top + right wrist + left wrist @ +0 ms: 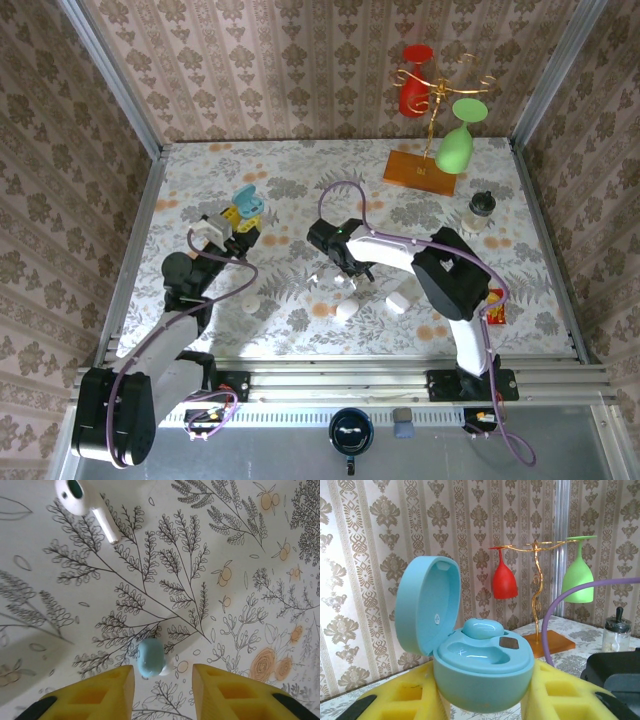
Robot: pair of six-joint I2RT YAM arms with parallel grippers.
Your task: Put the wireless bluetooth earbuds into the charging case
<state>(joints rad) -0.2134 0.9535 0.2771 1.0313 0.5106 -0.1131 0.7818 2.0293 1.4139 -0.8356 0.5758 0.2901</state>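
While the table [300, 170] lies under my R claw [162, 690], its fingers stand spread, gripping nothing. L claw [485, 705] pinches the open case [480, 675], lid up, one blue bud [482, 628] seated inside. 2nd blue bud [151, 657] lies on the table right at the R tips; white bud [82, 500] farther off.

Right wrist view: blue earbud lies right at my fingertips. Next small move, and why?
Probably nudge the right gripper forward and slightly left in its view, then close. The blue earbud lies on the table barely between the open tips, left of centre, and the open blue case in the left gripper has one empty socket.
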